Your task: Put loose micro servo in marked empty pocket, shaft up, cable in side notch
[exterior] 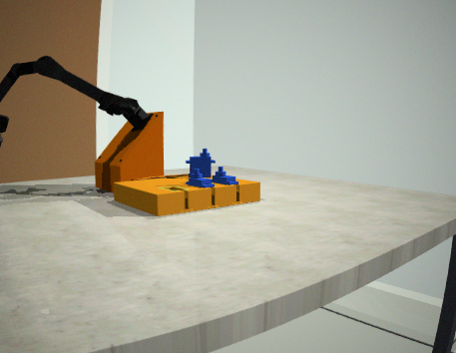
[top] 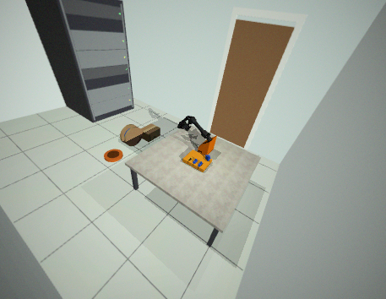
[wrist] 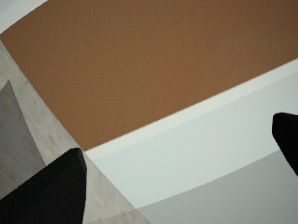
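two seated servos [exterior: 212,178] beside loose servo [exterior: 202,163] on deck [exterior: 157,195]

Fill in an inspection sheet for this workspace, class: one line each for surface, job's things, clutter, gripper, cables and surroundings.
Surface: pale mottled table on dark legs.
Job's things: orange deck with a slanted orange block behind it; three blue servos, the tallest standing behind two low ones; a pocket with a pale outline shows no servo in it.
Clutter: nothing seen on the table.
Gripper: gripper open, holding nothing, out past the deck toward the door.
Cables: too small to tell.
Surroundings: brown door, server rack, cardboard shapes and an orange dish on the tiled floor.
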`<state>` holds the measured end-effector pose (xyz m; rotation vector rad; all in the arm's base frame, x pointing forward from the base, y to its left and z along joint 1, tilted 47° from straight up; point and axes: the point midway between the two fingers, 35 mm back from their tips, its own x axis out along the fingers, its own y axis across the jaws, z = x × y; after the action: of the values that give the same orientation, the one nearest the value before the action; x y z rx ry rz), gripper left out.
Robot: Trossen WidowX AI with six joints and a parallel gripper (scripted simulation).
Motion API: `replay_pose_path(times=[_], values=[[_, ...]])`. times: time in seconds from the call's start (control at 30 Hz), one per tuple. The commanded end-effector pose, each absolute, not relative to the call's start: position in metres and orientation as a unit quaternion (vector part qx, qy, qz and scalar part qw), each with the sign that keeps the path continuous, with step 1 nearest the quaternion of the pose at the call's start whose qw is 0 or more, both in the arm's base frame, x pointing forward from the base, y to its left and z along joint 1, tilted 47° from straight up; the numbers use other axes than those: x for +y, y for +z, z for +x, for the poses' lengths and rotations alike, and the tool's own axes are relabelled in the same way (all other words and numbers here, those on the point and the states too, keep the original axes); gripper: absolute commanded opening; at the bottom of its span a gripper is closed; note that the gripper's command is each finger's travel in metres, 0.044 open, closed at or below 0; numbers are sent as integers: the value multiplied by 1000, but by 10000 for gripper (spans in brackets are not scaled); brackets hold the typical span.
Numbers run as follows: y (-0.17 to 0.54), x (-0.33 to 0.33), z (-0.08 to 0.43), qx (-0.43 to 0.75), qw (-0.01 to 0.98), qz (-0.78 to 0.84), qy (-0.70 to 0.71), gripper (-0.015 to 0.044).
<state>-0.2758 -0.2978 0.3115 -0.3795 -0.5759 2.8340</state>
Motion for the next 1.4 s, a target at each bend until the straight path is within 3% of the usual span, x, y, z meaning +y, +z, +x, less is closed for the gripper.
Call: replay_pose_path(times=[0.0,0.3,0.73,1.1,1.37], values=[[311,-299,-275,-196,111,-129,966,426],[298,-337,-231,-175,33,-133,975,440],[246,-400,-73,-137,-183,-168,959,440],[216,-399,13,-134,-280,-197,930,440],[159,-371,113,-115,-363,-246,891,440]])
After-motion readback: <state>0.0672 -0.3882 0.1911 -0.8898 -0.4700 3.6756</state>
